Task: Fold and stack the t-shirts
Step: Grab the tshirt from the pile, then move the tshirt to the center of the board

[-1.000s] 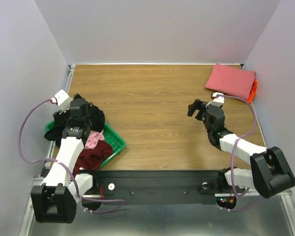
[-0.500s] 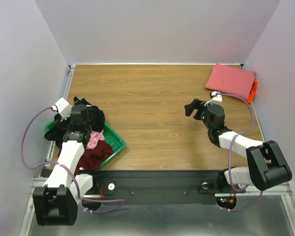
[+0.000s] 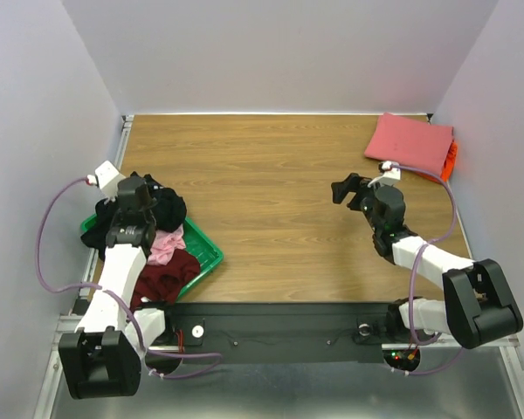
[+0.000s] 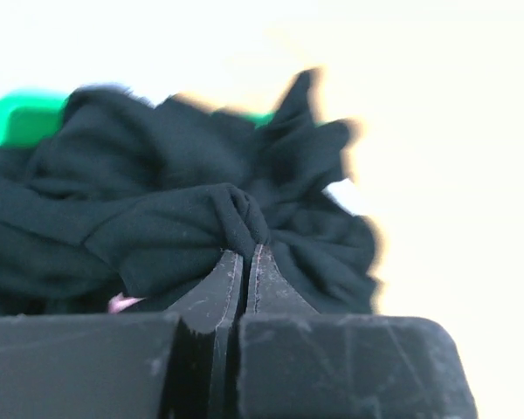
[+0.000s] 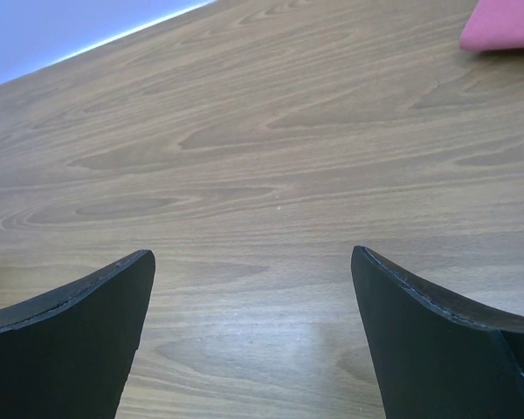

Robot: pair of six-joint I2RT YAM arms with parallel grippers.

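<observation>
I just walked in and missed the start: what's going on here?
The left gripper is shut on a fold of the black t-shirt, heaped over the green tray with a light pink shirt and a maroon shirt. The right gripper hangs open above the table, holding nothing. A folded coral-pink shirt lies in the far right corner, an orange shirt showing at its edge.

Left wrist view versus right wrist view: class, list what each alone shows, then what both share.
Only the left wrist view: the left gripper shut on a fold of the black t-shirt, green tray behind. Only the right wrist view: the right gripper open over the wooden table, a corner of the coral-pink t-shirt top right. Shared: each shows its own gripper and a t-shirt.
</observation>
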